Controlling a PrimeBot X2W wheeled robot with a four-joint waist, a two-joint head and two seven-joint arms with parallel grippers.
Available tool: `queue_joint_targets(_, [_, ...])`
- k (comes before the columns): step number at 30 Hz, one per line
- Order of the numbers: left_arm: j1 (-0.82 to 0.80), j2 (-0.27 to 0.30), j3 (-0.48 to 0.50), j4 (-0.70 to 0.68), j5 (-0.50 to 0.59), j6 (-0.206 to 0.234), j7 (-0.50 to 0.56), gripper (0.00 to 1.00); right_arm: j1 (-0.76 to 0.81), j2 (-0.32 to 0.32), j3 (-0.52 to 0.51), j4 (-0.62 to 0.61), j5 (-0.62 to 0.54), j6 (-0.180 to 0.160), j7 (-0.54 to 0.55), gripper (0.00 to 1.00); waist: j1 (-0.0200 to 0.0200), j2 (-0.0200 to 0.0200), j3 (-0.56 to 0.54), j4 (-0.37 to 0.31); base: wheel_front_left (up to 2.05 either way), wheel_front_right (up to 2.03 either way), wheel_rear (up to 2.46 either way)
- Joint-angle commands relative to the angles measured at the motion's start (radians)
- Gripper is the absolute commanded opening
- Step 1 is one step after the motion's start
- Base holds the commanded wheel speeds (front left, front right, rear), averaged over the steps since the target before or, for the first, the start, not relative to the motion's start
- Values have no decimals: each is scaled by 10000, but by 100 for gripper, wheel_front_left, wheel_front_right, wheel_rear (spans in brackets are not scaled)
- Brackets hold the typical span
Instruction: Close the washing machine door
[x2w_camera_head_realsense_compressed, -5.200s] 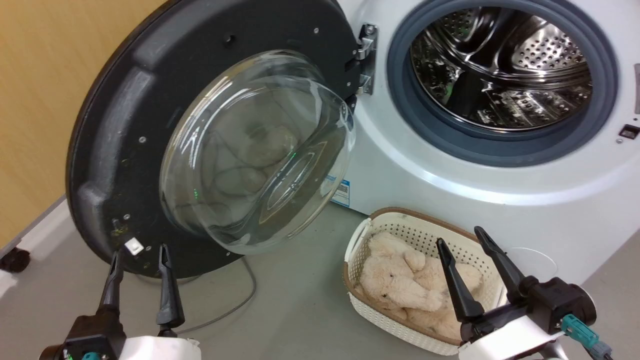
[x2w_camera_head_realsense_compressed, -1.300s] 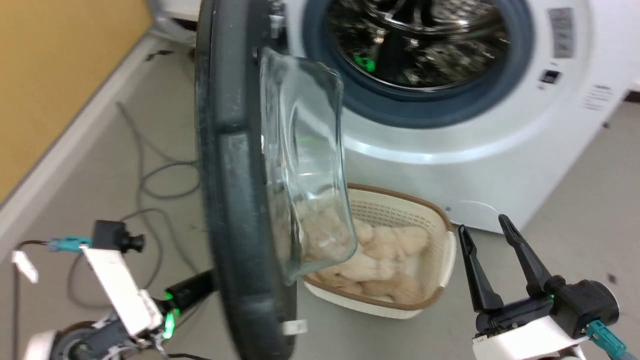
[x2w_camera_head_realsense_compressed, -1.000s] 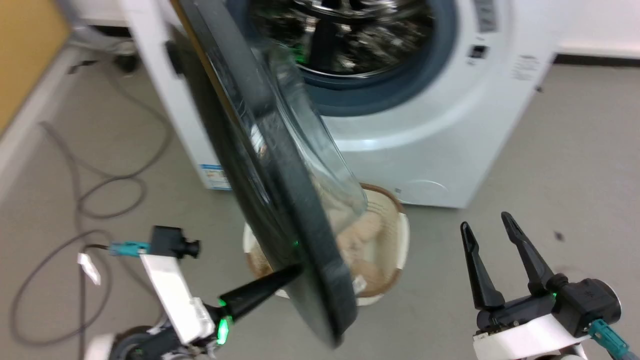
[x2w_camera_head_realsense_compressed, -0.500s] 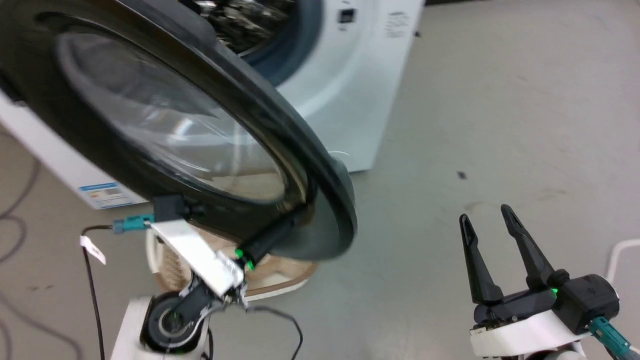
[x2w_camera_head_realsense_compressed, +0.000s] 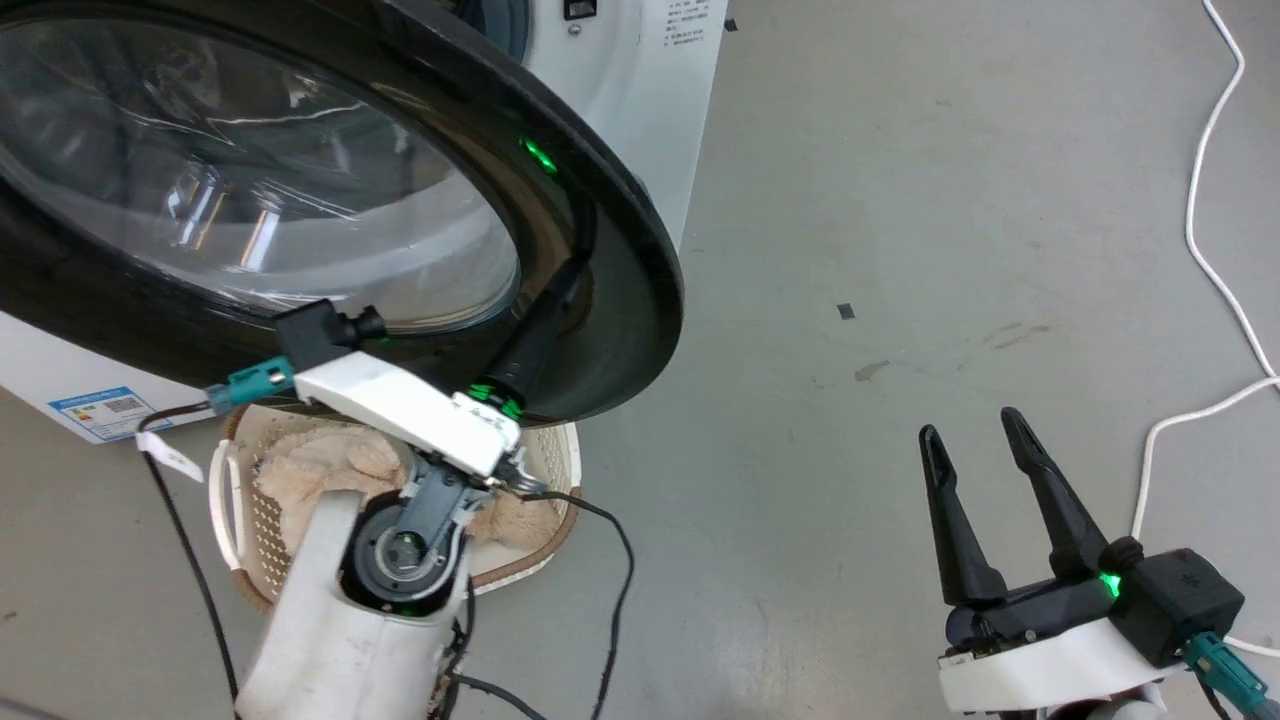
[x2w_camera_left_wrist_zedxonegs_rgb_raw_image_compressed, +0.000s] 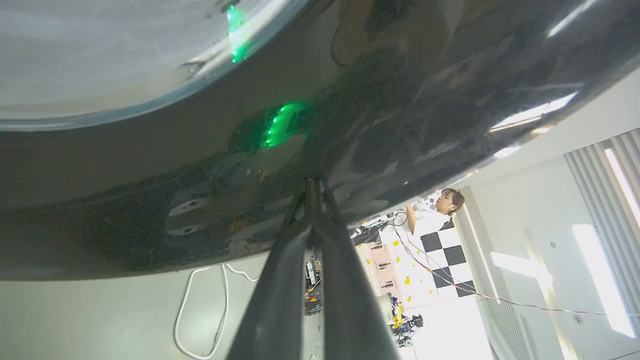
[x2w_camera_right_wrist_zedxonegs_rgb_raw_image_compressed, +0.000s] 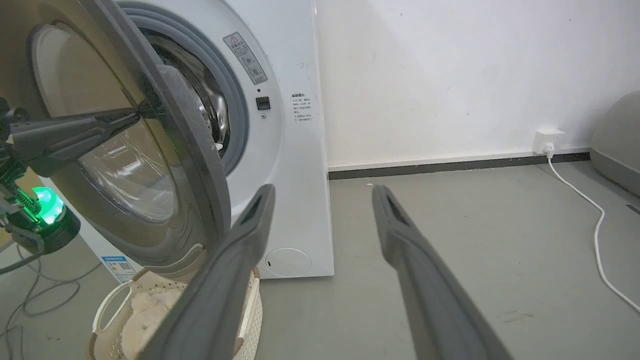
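Head view | left pincer (x2w_camera_head_realsense_compressed: 572, 272): fingers pressed together, holding nothing, tips against the outer black rim of the washing machine door (x2w_camera_head_realsense_compressed: 630, 250) | right pincer (x2w_camera_head_realsense_compressed: 970, 425): spread wide, empty, above the floor (x2w_camera_head_realsense_compressed: 900, 200), well apart from the door | door ajar, angled off the washing machine (x2w_camera_head_realsense_compressed: 640, 90) front, over the basket (x2w_camera_head_realsense_compressed: 550, 455)

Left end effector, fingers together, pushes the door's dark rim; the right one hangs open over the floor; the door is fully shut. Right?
No: the washing machine door is ajar. The right wrist view shows a gap between it and the washing machine. The rest holds.
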Motion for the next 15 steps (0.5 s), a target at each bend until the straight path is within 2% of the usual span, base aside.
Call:
queue_joint_targets(1, [-128, 30, -211, 119, -107, -47, -193, 0, -96, 49, -5, -40, 129, 6, -42, 100, 0, 0, -65, 94, 0, 0, 0])
queue_joint_targets(8, [562, 650, -1238, -120, -406, -47, -381, 0, 12, 50, -103, -22, 63, 6, -42, 100, 0, 0, -449, 721, 0, 0, 0])
queue_joint_targets(12, [1406, 1521, -2177, -422, -77, -47, -322, 0, 157, 50, -209, 19, -15, 6, -42, 100, 0, 0, -849, 1241, 0, 0, 0])
queue_joint_targets(15, [1835, 2409, -2914, -576, 829, -47, -878, 0, 297, 50, -285, 38, -89, 6, -42, 100, 0, 0, -1141, 1667, 0, 0, 0])
